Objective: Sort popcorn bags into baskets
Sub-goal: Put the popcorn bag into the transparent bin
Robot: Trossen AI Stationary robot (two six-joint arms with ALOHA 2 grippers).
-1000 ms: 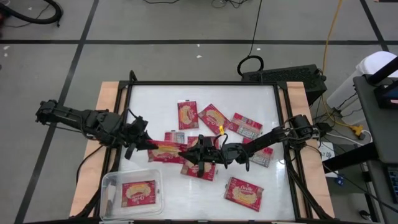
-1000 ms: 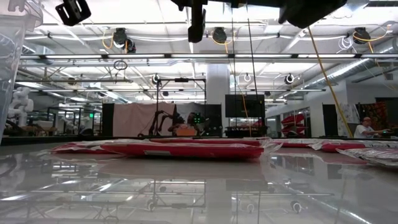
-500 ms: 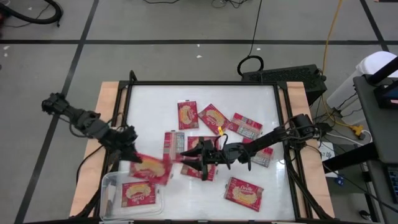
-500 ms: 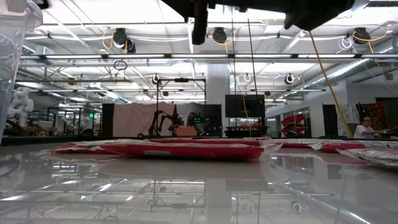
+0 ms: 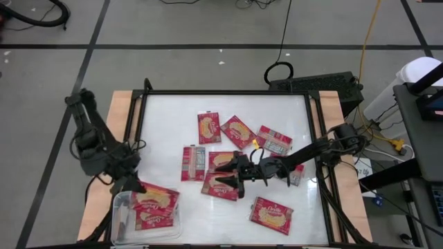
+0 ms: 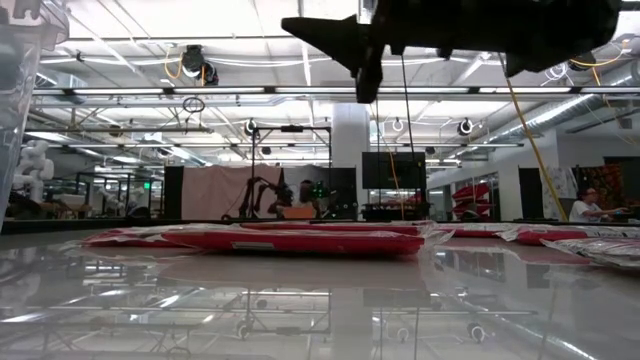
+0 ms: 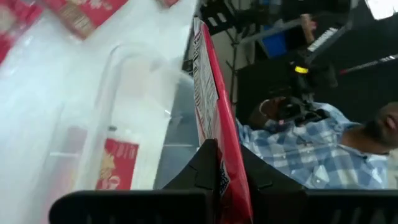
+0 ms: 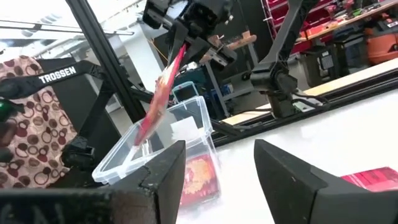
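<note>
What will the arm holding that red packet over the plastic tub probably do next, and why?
Probably lower a little and open its fingers. The left gripper is shut on a popcorn bag that hangs over the clear tub, where one bag already lies. The right gripper, open, hovers over the bags in the middle of the table.

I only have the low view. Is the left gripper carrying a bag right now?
Observer: Yes. The left gripper is shut on a popcorn bag, held over the clear tub.
Operator: Anything in the tub already?
Observer: One bag lies flat inside it.
Operator: And the right gripper?
Observer: The right gripper is open and holds nothing, above the bags mid-table.
</note>
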